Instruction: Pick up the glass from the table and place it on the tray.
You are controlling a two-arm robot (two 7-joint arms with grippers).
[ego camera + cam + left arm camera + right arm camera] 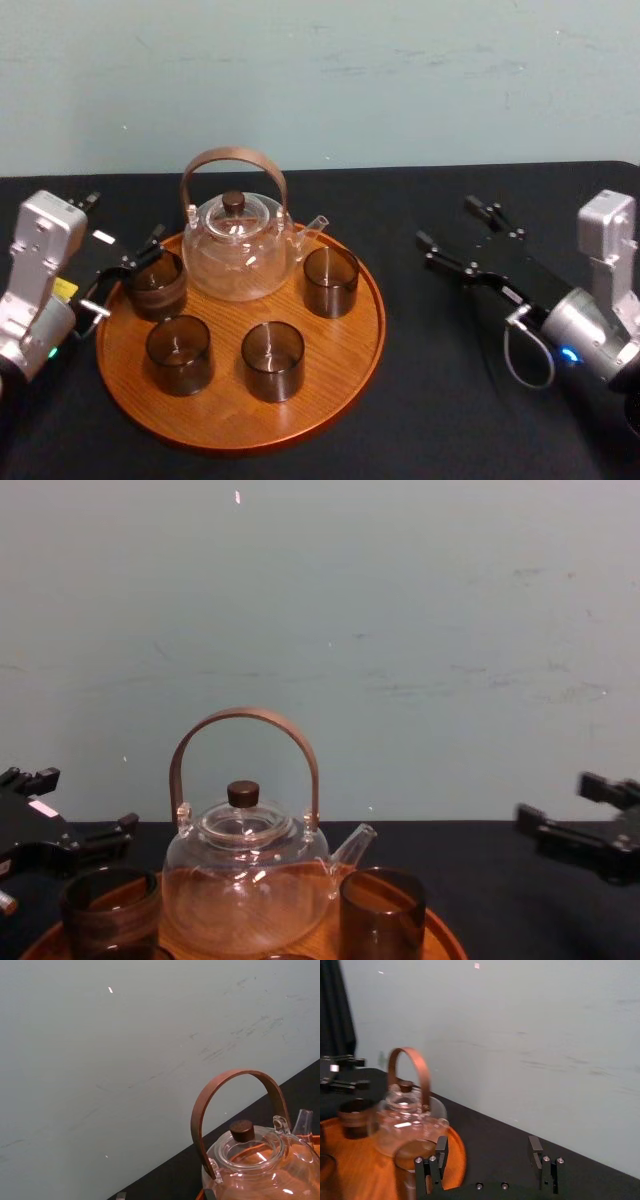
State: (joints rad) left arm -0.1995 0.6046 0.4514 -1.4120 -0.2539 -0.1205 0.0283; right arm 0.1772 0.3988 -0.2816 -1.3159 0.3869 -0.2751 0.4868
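Note:
The round orange-brown wooden tray (330, 350) lies on the black table. A dark glass (158, 286) stands upright on its back left part, seen lower left in the chest view (110, 906). My left gripper (145, 254) is open at that glass's rim, on its outer side. From the chest its fingers (124, 825) spread apart just above the glass, with nothing between them. My right gripper (456, 228) hangs open over the table to the right of the tray, holding nothing; its wrist view shows both fingers (440, 1152) wide apart.
A glass teapot (238, 245) with a brown arched handle stands at the back of the tray. Three more dark glasses stand on the tray: back right (330, 282), front left (178, 353), front middle (272, 360). Black table (470, 400) extends right of the tray.

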